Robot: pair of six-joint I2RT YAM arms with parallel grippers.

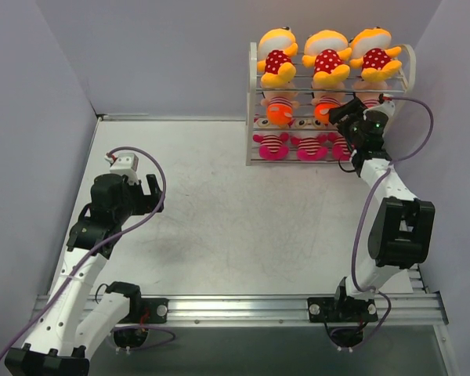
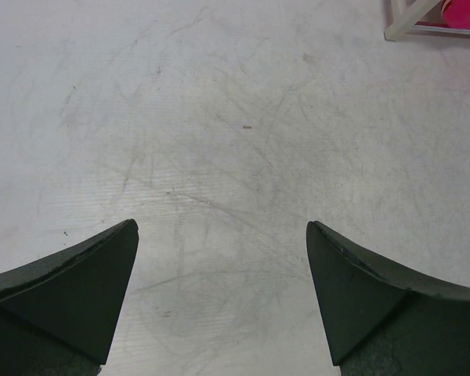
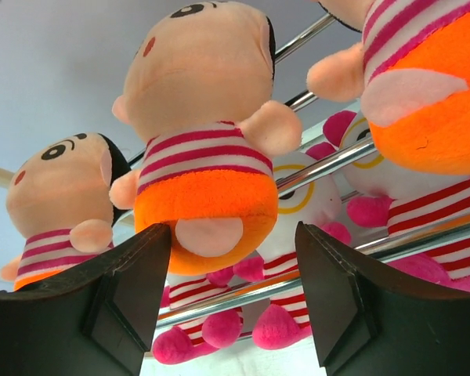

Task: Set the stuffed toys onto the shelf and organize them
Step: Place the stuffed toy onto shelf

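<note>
The white wire shelf (image 1: 251, 78) at the far right of the table (image 1: 219, 211) carries nine dolls, three to a tier: yellow dolls (image 1: 327, 56) in red polka dots on top, peach-faced dolls (image 1: 280, 108) with orange bottoms in the middle, and pink-striped dolls (image 1: 274, 143) with yellow glasses at the bottom. My right arm reaches far across to the shelf's right end. My right gripper (image 3: 233, 231) is tilted up at the middle tier, fingers parted and gripping nothing, with one peach-faced doll's orange bottom just beyond the tips. My left arm is bent over the near left of the table, and my left gripper (image 2: 222, 223) is spread wide above the bare surface.
</note>
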